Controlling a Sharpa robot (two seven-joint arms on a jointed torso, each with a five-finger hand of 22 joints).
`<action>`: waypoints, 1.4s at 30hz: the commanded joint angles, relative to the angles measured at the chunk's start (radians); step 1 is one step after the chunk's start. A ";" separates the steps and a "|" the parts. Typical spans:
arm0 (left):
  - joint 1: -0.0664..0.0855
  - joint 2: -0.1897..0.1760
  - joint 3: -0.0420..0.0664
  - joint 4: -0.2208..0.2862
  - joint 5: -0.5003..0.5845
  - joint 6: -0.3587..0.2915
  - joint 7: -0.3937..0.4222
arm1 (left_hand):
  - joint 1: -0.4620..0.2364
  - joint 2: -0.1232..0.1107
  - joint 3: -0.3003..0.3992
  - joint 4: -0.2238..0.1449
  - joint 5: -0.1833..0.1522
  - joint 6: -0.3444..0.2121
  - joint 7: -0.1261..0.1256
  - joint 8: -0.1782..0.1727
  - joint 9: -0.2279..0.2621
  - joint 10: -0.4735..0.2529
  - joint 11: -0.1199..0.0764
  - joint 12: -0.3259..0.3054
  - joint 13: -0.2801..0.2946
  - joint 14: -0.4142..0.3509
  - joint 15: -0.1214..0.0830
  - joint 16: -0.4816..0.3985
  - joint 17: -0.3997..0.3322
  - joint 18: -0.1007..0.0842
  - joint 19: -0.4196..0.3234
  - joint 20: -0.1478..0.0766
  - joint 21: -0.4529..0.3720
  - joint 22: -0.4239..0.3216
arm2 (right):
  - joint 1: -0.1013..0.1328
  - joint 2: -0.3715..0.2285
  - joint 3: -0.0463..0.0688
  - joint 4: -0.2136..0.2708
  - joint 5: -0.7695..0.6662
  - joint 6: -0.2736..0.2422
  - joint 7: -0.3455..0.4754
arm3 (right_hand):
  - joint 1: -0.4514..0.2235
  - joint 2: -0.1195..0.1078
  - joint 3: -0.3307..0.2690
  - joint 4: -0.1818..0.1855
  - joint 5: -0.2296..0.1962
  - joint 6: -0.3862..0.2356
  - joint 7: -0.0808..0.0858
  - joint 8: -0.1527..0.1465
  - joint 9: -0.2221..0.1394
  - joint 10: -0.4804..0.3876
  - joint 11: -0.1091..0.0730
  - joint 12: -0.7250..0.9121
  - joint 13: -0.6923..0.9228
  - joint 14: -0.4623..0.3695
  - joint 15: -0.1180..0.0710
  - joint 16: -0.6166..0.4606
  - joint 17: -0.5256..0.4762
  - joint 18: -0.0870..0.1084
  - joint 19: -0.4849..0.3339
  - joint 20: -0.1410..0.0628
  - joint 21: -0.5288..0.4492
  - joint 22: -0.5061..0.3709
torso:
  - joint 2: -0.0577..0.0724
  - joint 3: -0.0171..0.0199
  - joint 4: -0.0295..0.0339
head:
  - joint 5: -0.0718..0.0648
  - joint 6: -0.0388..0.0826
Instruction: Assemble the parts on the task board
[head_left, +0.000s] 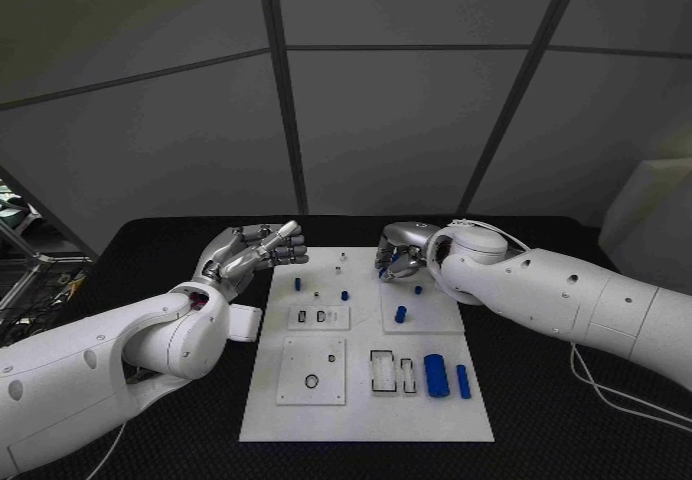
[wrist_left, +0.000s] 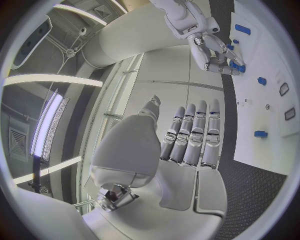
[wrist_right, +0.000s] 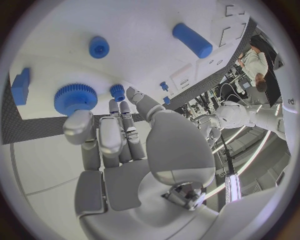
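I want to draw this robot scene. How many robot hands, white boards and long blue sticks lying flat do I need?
Robot hands: 2, the left hand and the right hand
White board: 1
Long blue sticks lying flat: 2, a thick stick and a thin stick
Total: 5

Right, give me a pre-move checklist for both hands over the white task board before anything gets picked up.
1. Silver left hand holds nothing: ok, fingers straight and bare.
2. Silver right hand holds nothing: ok, fingers curl by the blue toothed gear.
3. Gear on the white task board: ok.
4. Long blue cylinder lying free: ok.
5. Slim blue bar lying free beside it: ok.
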 joint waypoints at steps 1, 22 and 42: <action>0.002 -0.001 0.002 0.003 -0.007 0.015 0.001 | 0.001 0.000 -0.002 -0.007 -0.001 0.002 0.003 -0.007 -0.002 0.005 0.002 -0.005 0.000 -0.007 0.001 -0.005 -0.002 0.009 0.005 0.000 0.003 -0.001 | 0.003 0.002 0.000 -0.004 -0.008 0.024 -0.004 | 0.001 0.014 0.010 0.000 0.004 0.004 -0.007 0.000 0.001 0.016 0.000 -0.003 0.001 0.027 0.000 0.010 0.007 -0.021 0.009 -0.001 0.010 0.011 | 0.000 -0.0007 0.0021 | -0.002 -0.002; 0.005 -0.006 0.002 0.005 -0.007 0.018 -0.003 | 0.001 0.002 -0.002 -0.008 -0.001 0.002 0.004 -0.008 -0.002 0.005 0.003 -0.006 0.000 -0.008 0.002 -0.007 -0.002 0.009 0.004 0.001 0.003 -0.002 | 0.003 0.009 0.000 -0.021 -0.031 0.010 -0.018 | 0.019 0.054 0.061 -0.007 0.007 0.040 -0.017 0.006 0.005 0.062 -0.013 -0.001 0.002 0.022 -0.010 0.036 0.025 -0.025 0.015 -0.009 0.040 0.050 | 0.000 -0.0038 0.0102 | -0.008 -0.013; 0.007 -0.008 0.002 0.005 -0.007 0.024 -0.006 | 0.001 0.003 -0.003 -0.011 -0.003 0.000 0.005 -0.012 -0.003 0.003 0.004 -0.011 -0.001 -0.011 0.003 -0.014 -0.003 0.009 0.003 0.001 0.001 -0.004 | 0.003 0.025 0.001 -0.007 -0.042 -0.238 -0.002 | 0.036 0.043 0.089 -0.012 -0.006 0.058 -0.024 0.004 0.006 0.101 -0.023 -0.002 0.006 0.022 -0.019 0.051 0.038 -0.030 0.024 -0.019 0.062 0.081 | 0.001 -0.0068 0.0191 | -0.006 0.002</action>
